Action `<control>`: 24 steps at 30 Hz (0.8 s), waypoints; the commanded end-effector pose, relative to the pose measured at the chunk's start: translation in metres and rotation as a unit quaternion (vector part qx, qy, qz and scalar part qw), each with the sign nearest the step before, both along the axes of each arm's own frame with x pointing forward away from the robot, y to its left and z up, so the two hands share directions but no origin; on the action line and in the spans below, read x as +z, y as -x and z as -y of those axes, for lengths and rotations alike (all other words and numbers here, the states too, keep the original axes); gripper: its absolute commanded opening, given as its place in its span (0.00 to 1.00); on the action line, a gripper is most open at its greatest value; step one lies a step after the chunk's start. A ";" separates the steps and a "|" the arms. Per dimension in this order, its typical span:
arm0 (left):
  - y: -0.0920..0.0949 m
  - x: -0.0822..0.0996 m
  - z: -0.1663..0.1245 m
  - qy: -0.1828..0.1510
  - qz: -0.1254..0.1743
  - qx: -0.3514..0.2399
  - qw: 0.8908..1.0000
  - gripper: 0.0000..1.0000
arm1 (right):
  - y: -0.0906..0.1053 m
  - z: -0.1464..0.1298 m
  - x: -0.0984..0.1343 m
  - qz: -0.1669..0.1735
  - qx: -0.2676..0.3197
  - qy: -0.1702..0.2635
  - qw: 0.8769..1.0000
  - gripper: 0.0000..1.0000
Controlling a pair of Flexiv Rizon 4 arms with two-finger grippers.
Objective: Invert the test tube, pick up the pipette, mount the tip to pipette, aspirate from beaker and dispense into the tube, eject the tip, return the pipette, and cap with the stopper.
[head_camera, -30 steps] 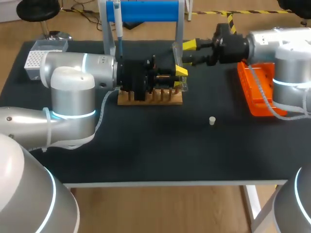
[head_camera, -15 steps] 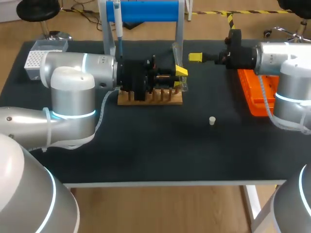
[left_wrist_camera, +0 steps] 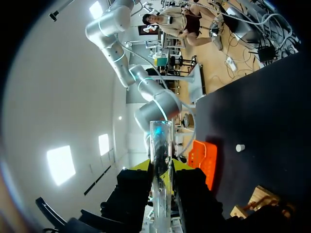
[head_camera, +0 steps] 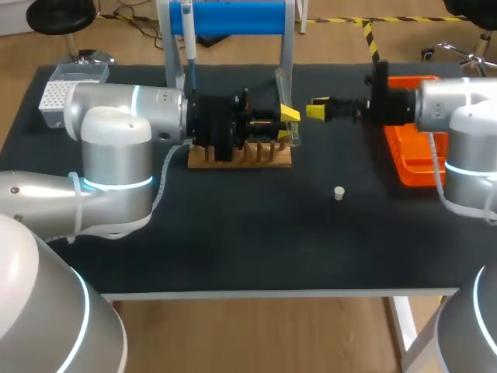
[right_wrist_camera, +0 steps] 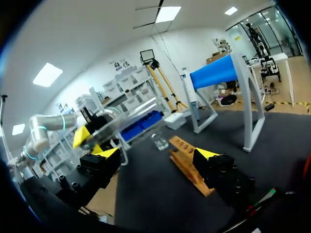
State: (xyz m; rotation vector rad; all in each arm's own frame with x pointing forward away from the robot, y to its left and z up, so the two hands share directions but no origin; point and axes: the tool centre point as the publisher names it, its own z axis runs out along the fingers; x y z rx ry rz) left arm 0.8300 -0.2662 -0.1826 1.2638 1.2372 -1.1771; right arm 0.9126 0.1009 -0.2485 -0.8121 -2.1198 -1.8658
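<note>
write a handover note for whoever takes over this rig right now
Left gripper: fingers shut on the test tube, held above the wooden rack.
Right gripper: open, empty, in the air just right of the rack.
Things: pipette hangs on the blue stand; tip box at the far left corner; beaker beside the rack; stopper loose on the table, nearer than the rack.
Done: tube is out of the rack; cannot tell whether it is inverted.
Left: take pipette, mount tip, aspirate, dispense, eject, return, cap.

Clear glossy test tube (left_wrist_camera: 160,162), bare pale wooden rack (head_camera: 242,160), matt black tabletop (head_camera: 233,233), smooth orange plastic tray (head_camera: 413,162)
</note>
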 end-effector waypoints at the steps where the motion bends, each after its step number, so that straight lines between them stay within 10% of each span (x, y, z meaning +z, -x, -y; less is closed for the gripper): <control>1: 0.000 0.001 0.000 -0.001 0.000 -0.001 1.000 0.00 | 0.009 0.003 -0.008 0.031 -0.020 0.035 0.999 1.00; 24: 0.000 0.001 0.000 -0.001 0.000 -0.001 1.000 0.00 | -0.004 -0.018 -0.079 0.145 -0.019 0.159 0.976 1.00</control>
